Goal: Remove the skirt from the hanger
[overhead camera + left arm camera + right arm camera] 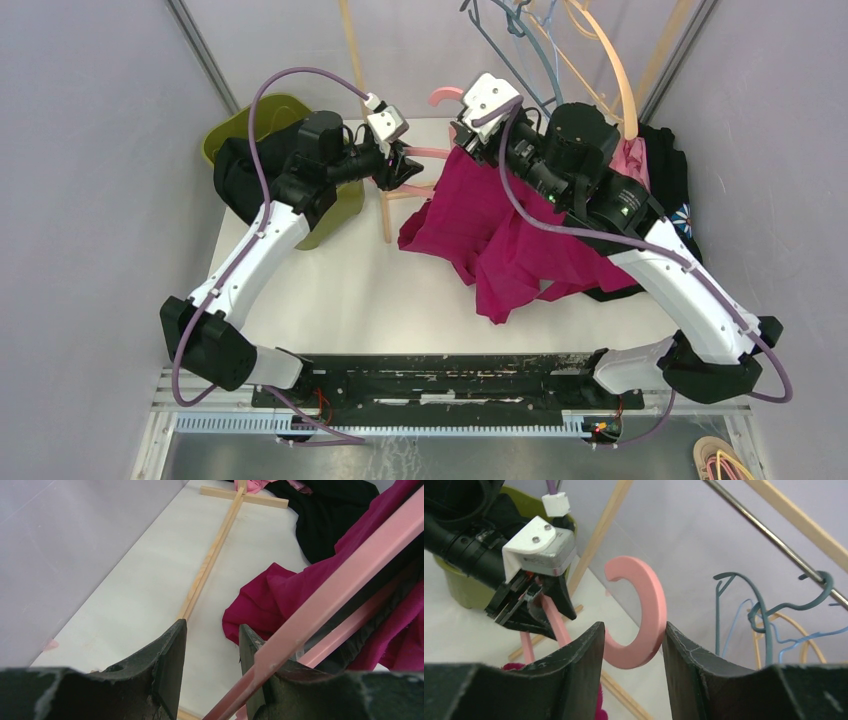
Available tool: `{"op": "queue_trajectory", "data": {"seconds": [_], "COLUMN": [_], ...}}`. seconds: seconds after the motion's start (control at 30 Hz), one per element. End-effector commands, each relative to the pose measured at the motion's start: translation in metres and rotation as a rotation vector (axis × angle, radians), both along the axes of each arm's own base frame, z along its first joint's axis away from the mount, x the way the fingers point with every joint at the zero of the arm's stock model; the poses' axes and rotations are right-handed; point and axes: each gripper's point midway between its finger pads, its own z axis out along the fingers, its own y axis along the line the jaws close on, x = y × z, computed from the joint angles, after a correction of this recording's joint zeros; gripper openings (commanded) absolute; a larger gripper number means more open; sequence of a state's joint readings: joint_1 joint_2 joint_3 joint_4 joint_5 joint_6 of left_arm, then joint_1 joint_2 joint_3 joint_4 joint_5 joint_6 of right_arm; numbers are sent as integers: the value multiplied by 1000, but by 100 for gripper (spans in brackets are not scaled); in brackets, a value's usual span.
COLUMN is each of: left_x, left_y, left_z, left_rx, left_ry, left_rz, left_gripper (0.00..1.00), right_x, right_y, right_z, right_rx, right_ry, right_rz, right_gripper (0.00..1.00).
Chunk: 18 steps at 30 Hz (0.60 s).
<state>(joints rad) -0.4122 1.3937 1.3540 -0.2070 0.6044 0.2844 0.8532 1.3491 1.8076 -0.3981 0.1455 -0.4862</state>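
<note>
The magenta skirt (500, 235) hangs from a pink hanger (432, 152) and trails onto the white table; it also shows in the left wrist view (280, 595). My left gripper (402, 172) is at the hanger's left end. Its jaws (212, 625) stand apart, and the pink hanger arm (345, 565) runs from their root across the right finger. My right gripper (463, 135) is at the hanger's neck, open (634, 627). The pink hook (649, 610) curves just beyond its fingertips, and I cannot tell if they touch it.
A wooden rack base (212, 555) lies on the table under the skirt. Several wire hangers (769, 605) hang on a metal rail (769, 535) behind. A green bin (255, 125) with a black garment stands left. A black clothes pile (670, 170) sits at the right.
</note>
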Motion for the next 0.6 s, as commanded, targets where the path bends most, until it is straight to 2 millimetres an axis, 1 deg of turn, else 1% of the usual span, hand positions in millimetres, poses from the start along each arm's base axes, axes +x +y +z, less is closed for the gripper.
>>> {"op": "queue_trajectory", "data": {"seconds": [0.0,0.07,0.13,0.3,0.37,0.47,0.57], "left_x": [-14,-14,-13,-14,-15,-16,-18], "left_y": [-4,-4,-4,-3,-2,-1,0], "left_z": [60,60,59,63,64,65,67], "left_rx": [-109,-107,-108,-107,-105,-106,-106], "left_ry": [-127,-126,-125,-135,-138,-142,-145], "left_rz": [-38,-37,-36,-36,-36,-34,-32], "left_gripper": [3,3,3,3,3,3,3], "right_x": [-25,-29,-30,-33,-30,-25,-18], "right_y": [-10,-15,-19,-22,-25,-31,-38], "right_z": [12,3,-12,-53,-65,-70,-71], "right_rx": [52,20,-21,-158,-205,-234,-252], "right_ry": [47,77,111,210,229,226,215], "right_rz": [63,60,51,54,34,1,-32], "right_gripper": [51,51,51,51,51,51,52]}}
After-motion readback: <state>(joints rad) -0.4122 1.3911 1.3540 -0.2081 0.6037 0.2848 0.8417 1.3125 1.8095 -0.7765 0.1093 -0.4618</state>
